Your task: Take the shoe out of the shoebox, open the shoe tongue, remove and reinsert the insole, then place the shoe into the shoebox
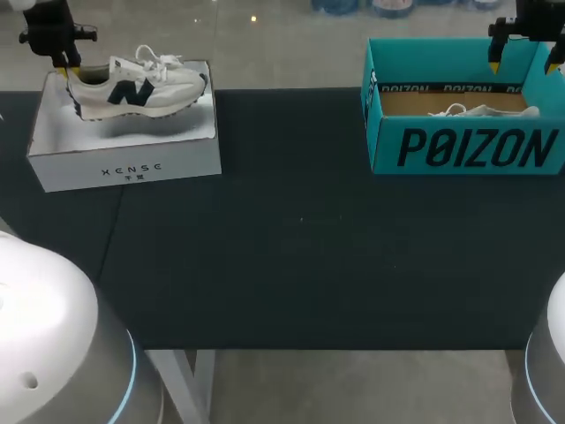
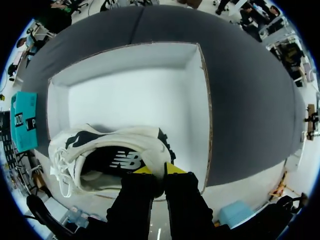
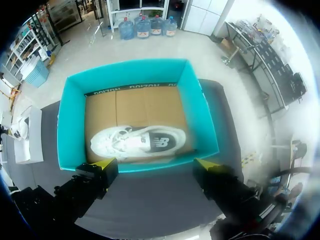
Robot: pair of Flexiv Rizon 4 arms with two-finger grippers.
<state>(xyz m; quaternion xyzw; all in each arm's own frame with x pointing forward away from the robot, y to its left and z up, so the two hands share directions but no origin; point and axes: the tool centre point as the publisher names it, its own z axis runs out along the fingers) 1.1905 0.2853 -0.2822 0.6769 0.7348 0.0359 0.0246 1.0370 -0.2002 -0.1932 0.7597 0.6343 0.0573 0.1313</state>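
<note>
Item under inspection: the white low-top sneaker with a dark side emblem and white laces is hanging roughly level over the open white cardboard shoebox at the far left corner of the dark-covered table, and it is throwing a shadow on the box floor. The left hand is carrying it by the heel. In the left wrist view its fingers are standing close together, clamped on the heel collar from two sides. The dark insole is appearing seated inside the sneaker. The step in hand is judged to be the opening lift-out, though a final lowering-in is not being ruled out. The next move is calling for the sneaker to clear the box walls, travel to bare table and land sole-down, with the heel grip firm enough to stop the toe sagging. The right hand is hovering with its fingers wide apart and holding nothing over the teal cardboard shoebox at the far right, where a second white sneaker is standing sole-down.
</note>
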